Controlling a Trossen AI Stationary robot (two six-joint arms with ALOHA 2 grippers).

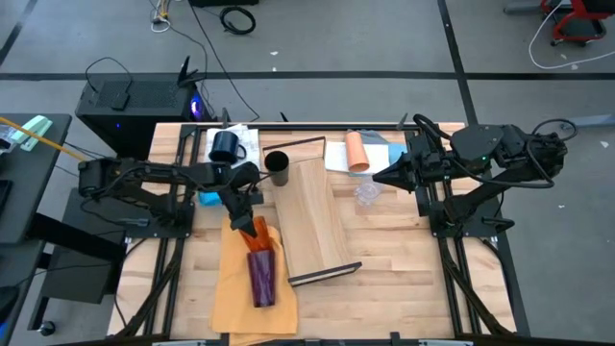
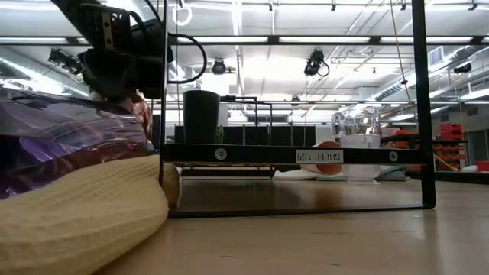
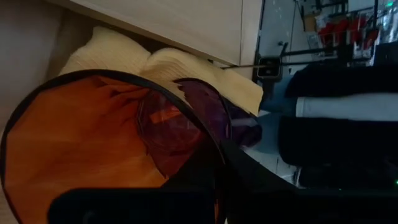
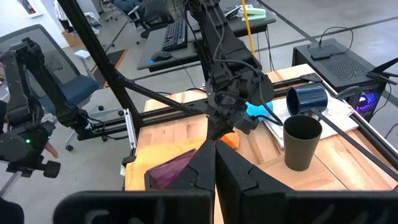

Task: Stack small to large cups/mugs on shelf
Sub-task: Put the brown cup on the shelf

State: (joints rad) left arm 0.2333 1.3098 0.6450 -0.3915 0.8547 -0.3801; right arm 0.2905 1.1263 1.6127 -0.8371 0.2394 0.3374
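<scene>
My left gripper [image 1: 246,217] is shut on a translucent orange tumbler [image 1: 258,234] that lies tilted over the mustard-yellow cloth [image 1: 235,288], its closed end toward a purple tumbler [image 1: 262,277] lying on that cloth. The pale wooden shelf [image 1: 312,216] lies beside them on the table. A black cup [image 1: 277,168] stands upright at the shelf's far left corner. Behind it sits a dark navy mug [image 1: 226,146]. A peach cup [image 1: 356,151] and clear plastic cups [image 1: 366,192] lie right of the shelf. My right gripper [image 4: 214,168] hangs shut, high over the table's right side. My left gripper holds the orange tumbler by the rim of its open end [image 3: 214,149], where the wall runs down between the two fingers, one inside and one outside. The fingers slant down from the table's left. The tumbler's closed end reaches the purple tumbler [image 3: 205,109]; whether it sits inside it I cannot tell.
White cloths [image 1: 380,154] lie under the peach cup and the navy mug. Something bright blue [image 1: 209,197] sits under my left arm. Thin dark bars [image 1: 325,275] stand at the shelf's ends. Bare tabletop [image 1: 404,279] lies at the near right.
</scene>
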